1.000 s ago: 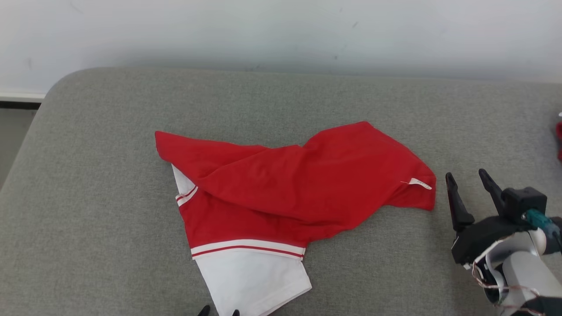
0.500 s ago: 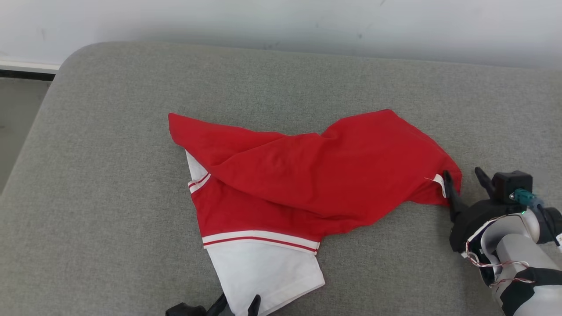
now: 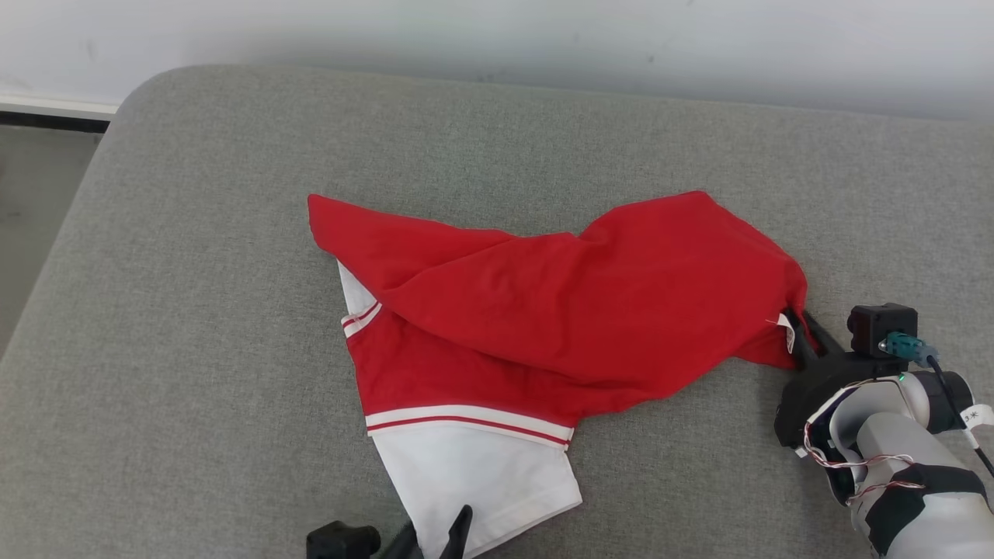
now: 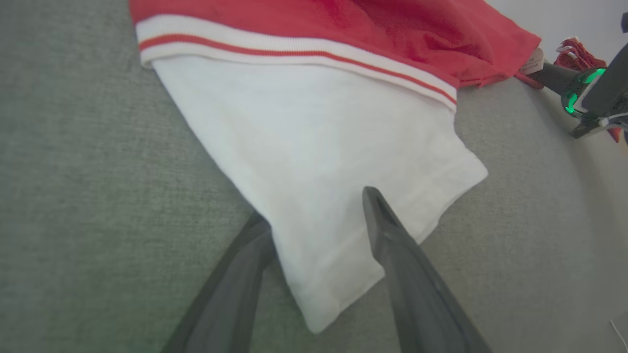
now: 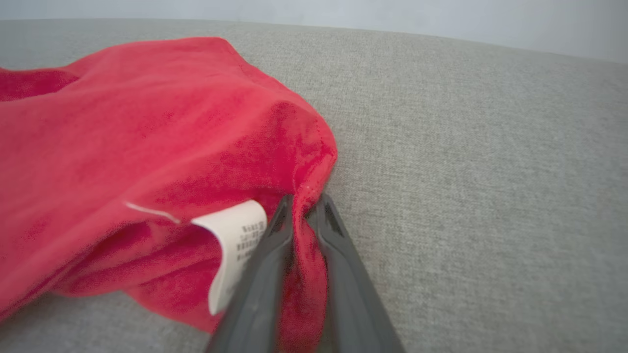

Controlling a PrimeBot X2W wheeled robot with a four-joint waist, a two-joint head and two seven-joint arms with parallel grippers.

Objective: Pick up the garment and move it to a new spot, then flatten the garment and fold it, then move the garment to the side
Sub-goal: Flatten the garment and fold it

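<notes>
The garment (image 3: 559, 303) is a red shirt with a white, red-striped part, and it lies crumpled on the grey cushion (image 3: 194, 310). My right gripper (image 3: 800, 328) is at the shirt's right corner beside the white label (image 5: 235, 240). Its fingers are shut on a fold of red cloth (image 5: 304, 208). My left gripper (image 3: 435, 534) is at the bottom edge, open around the white part's near corner (image 4: 314, 206). One finger (image 4: 387, 230) lies on top of the white cloth, and the tip of the other (image 4: 245, 260) goes under the cloth's edge.
A pale wall (image 3: 497, 39) runs behind the cushion. The cushion's rounded left end drops to the floor (image 3: 31, 202). Another red and white cloth thing (image 4: 574, 51) lies past my right gripper in the left wrist view.
The head camera has shifted. My right gripper went left to the shirt's right corner and closed on it. My left gripper came up from the bottom edge onto the white corner.
</notes>
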